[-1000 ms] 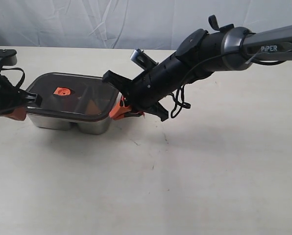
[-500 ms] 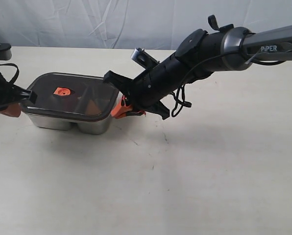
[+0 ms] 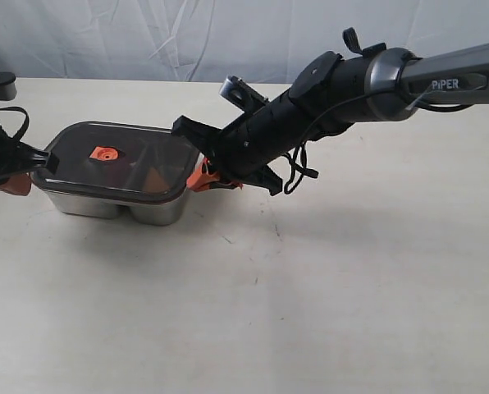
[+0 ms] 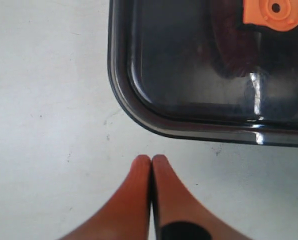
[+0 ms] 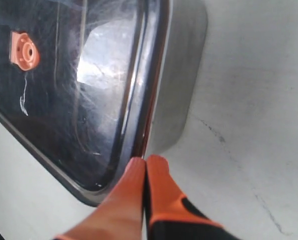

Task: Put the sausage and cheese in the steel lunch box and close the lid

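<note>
- Left gripper point(image 4: 151, 159): far left of the table, beside the box's left end. Orange fingers pressed together with nothing between them. Tips near the lid's rim but apart from it, bare table between.
- Box point(image 3: 84, 203): shiny steel, rounded corners, standing on the table left of centre. A notch in its front wall marks two compartments.
- Lid point(image 3: 72, 156): dark, translucent, seated flat on the box and covering it whole.
- Valve point(image 3: 105, 153): orange, at the lid's centre.
- Sausage point(image 4: 231, 47): inside the box, a dim dark-red shape under the lid beside the valve. Which compartment cannot be told.
- Cheese point(image 3: 154, 177): inside the box, an orange wedge showing through the lid at the right-hand end.
- Right gripper point(image 5: 145, 161): at the box's right end. Orange fingers together, empty. Tips at the lid's rim by a corner; whether they touch cannot be told.
- Right arm point(image 3: 310, 107): black and grey, slanting down from the upper right.
- Table point(image 3: 310, 312): pale, faintly scuffed.
- Backdrop point(image 3: 146, 41): white cloth behind the table.
</note>
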Available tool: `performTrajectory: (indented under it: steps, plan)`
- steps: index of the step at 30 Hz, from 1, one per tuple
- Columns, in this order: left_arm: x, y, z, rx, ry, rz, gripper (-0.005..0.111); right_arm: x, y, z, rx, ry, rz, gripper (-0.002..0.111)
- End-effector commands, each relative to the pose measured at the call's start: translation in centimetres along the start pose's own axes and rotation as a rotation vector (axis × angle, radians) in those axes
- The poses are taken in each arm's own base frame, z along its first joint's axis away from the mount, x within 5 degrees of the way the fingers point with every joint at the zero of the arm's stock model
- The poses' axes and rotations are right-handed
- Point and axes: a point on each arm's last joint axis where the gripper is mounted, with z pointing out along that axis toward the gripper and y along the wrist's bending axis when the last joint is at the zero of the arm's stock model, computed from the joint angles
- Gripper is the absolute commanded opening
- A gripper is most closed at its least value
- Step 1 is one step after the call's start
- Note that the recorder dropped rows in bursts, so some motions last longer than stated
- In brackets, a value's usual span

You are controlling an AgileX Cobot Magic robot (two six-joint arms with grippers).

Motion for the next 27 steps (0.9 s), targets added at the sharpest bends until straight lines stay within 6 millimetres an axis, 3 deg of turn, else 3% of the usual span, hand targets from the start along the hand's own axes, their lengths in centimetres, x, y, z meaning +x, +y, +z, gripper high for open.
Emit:
performTrajectory:
  steps: [1, 10, 18, 23, 27]
  plan:
    - [-0.2, 0.1, -0.4, -0.005, -0.019, -0.004, 0.0, -0.2, 0.0, 0.0, 0.003, -0.024, 0.001, -0.001]
    - [-0.2, 0.1, -0.4, -0.006, -0.027, -0.004, 0.0, 0.3, -0.3, 1.3, 0.002, -0.018, 0.032, -0.001]
    - [-0.3, 0.3, -0.8, -0.041, -0.043, 0.034, 0.0, 0.1, -0.2, 1.2, 0.004, -0.039, 0.026, -0.001]
    - [-1.1, 1.6, -3.8, -0.098, -0.113, 0.015, 0.0, -0.9, 1.0, -0.5, 0.064, -0.085, -0.151, -0.001]
    - [-1.9, 2.3, -5.0, -0.094, -0.155, -0.027, 0.0, -2.5, 2.6, -2.5, 0.136, -0.166, -0.246, -0.001]
